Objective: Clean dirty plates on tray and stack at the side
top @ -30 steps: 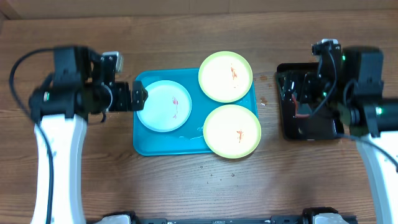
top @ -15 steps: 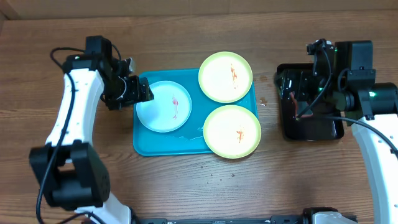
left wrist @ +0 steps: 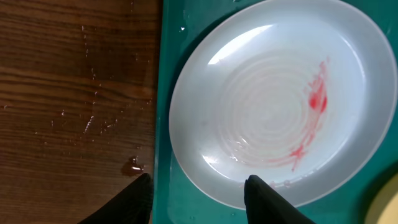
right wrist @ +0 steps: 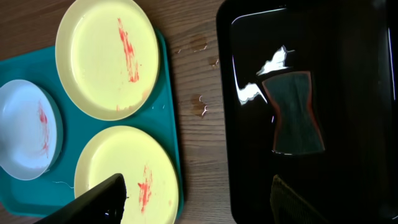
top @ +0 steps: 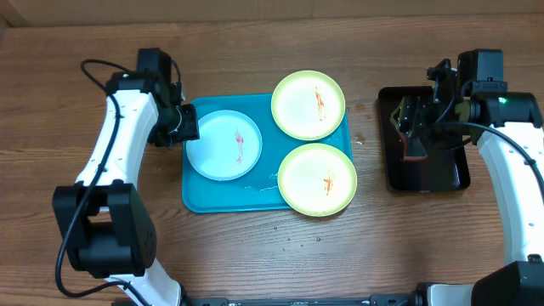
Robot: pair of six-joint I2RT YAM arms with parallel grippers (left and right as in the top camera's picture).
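Note:
Three dirty plates lie on the turquoise tray (top: 197,201): a pale blue one (top: 223,145) at the left and two lime-green ones, at the back (top: 308,104) and at the front (top: 317,178), all with red smears. My left gripper (top: 189,129) hovers low at the tray's left rim. In the left wrist view the left gripper (left wrist: 199,202) is open, one finger over the wood, the other over the edge of the pale plate (left wrist: 280,106). My right gripper (top: 412,127) stands open above the black tray (top: 429,177), holding nothing.
A dark sponge-like pad (right wrist: 295,115) with an orange edge lies in the black tray (right wrist: 360,124). Small wet spots mark the wood between the two trays (right wrist: 200,109) and beside the turquoise tray's left rim (left wrist: 132,167).
My left arm has swung round and its jaws have narrowed at the tray's left rim. My right gripper has shifted slightly over the black tray and narrowed a little.

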